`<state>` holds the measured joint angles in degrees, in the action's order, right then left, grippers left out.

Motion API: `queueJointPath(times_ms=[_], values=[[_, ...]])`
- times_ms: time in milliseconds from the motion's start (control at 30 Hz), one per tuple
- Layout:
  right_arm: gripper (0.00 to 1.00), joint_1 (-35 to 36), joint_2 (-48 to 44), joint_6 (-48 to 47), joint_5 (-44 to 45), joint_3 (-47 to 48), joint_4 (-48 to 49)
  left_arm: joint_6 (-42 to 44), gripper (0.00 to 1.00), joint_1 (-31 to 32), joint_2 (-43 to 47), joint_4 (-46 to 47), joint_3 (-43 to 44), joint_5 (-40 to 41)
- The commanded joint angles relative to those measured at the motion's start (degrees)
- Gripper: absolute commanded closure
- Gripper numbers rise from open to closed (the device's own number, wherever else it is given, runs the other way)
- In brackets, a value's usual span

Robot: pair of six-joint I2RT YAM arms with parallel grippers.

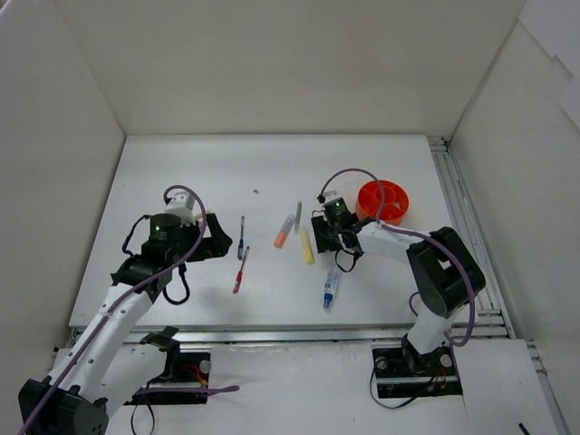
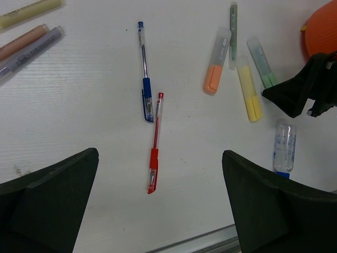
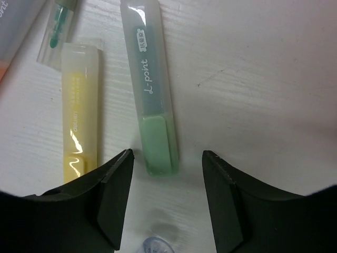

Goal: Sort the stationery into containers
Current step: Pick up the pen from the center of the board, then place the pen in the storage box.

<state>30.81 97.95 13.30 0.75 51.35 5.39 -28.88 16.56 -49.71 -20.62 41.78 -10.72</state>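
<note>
Orange plastic catches the eye first: from above, the divided cup point(image 1: 382, 201) sits at the right of the white surface point(image 1: 199, 172). The right pincer point(image 1: 335, 237) hangs low just left of the cup, hiding whatever it is over. Further from the cup lie the yellow highlighter point(image 1: 307, 246) and the orange highlighter point(image 1: 285, 232), then the blue pen point(image 1: 241, 237) and red pen point(image 1: 240, 270), with the left pincer point(image 1: 216, 237) beyond them. The left wrist view shows that pincer spread wide and holding nothing. It also shows what the overhead misses: a green highlighter point(image 2: 261, 60) lying on the cup side of the yellow one. The right wrist view settles it: the fingers point(image 3: 113, 200) stand partly apart astride the highlighter's green end, with bare surface showing on both sides and nothing gripped yet. I'd say the squeeze should centre on the green barrel, low against the surface, and keep off the yellow one close beside it.
</note>
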Motion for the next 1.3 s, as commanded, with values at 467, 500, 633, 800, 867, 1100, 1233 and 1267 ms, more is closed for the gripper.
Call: queueJointPath(times_ms=[467, 500, 633, 800, 867, 1100, 1233, 1267], values=[[1.0, 4.17, -11.02, -2.57, 1.1, 3.22, -10.47, 1.72, 0.0, 0.85, 0.41, 5.76, 2.43, -2.01], [1.0, 4.35, -13.03, -4.06, -0.3, 3.84, -11.79, 2.07, 0.0, 0.85, 0.06, 6.12, 2.34, -2.89], [1.0, 7.32, -18.84, -12.14, -14.08, 2.97, -13.47, 1.55, 0.0, 1.99, -1.7, 9.62, 3.22, -8.77], [1.0, 9.97, -22.98, -20.93, -22.02, 2.61, -13.56, 1.02, 0.0, 5.32, -4.16, 15.08, 4.27, -17.74], [1.0, 11.2, -22.63, -22.26, -22.81, 3.75, -13.56, 0.76, 0.0, 6.55, -5.47, 17.98, 4.45, -21.61], [1.0, 13.66, -23.24, -24.63, -22.29, 6.3, -12.51, -0.64, 0.0, 10.51, -7.85, 23.25, 3.84, -23.21], [1.0, 14.63, -26.4, -24.81, -22.81, 5.34, -11.28, -2.31, 0.0, 11.13, -7.85, 25.45, 1.73, -20.58], [1.0, 14.81, -27.54, -24.81, -23.25, 4.38, -11.02, -3.1, 0.0, 11.65, -8.2, 26.33, 1.38, -20.74]])
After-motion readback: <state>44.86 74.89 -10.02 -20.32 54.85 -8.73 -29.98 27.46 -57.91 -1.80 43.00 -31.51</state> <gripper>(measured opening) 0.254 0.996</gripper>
